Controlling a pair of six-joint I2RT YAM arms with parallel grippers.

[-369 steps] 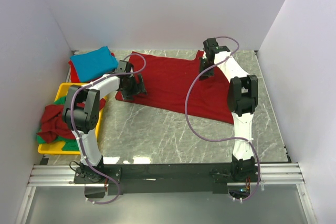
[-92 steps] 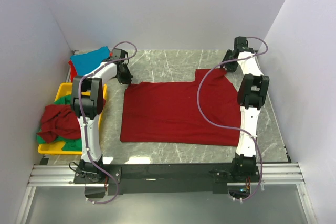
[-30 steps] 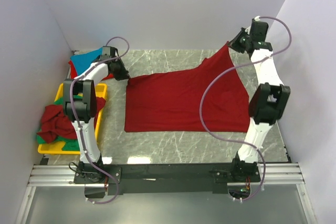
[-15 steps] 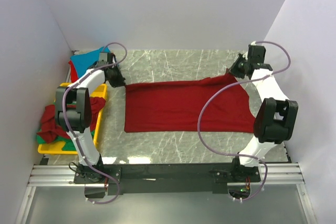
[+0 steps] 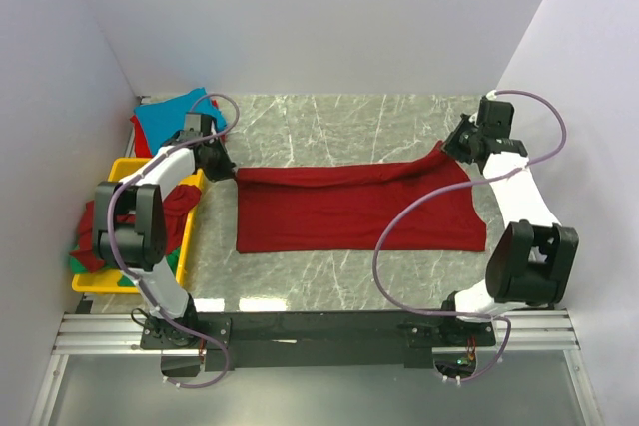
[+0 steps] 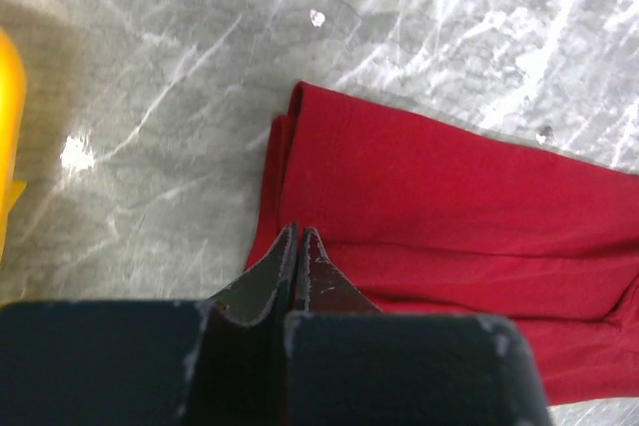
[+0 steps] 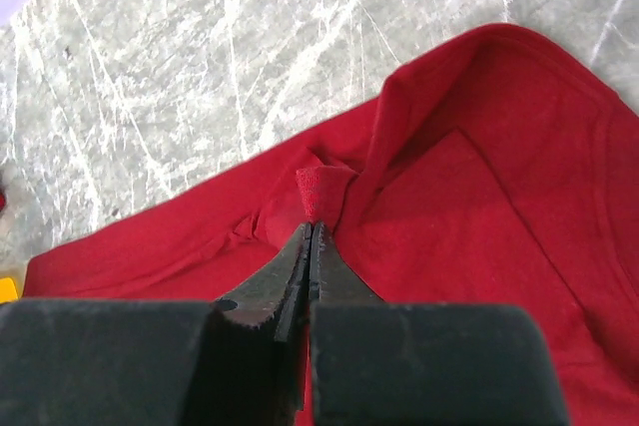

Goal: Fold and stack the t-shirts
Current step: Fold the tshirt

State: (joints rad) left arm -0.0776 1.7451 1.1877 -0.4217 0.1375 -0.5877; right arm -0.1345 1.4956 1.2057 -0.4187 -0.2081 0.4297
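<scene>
A dark red t-shirt (image 5: 349,212) lies across the middle of the table as a wide band, its far edge doubled over toward me. My left gripper (image 5: 221,171) is at the shirt's far left corner. In the left wrist view its jaws (image 6: 300,233) are shut over the red cloth (image 6: 439,187), with the pinch itself hidden under the fingers. My right gripper (image 5: 447,148) is at the far right corner. Its jaws (image 7: 314,226) are shut on a small tuft of the red fabric (image 7: 321,190), which rises in a ridge there.
A folded turquoise blue t-shirt (image 5: 172,113) rests on another red one at the back left corner. The yellow tray (image 5: 124,166) at the left edge holds a crumpled red shirt (image 5: 104,227) and green cloth (image 5: 82,262). White walls stand close on three sides.
Both grippers have come up with the shirt's far edge. The right corner has been lifted off the table, and the shirt now lies as a narrower band.
</scene>
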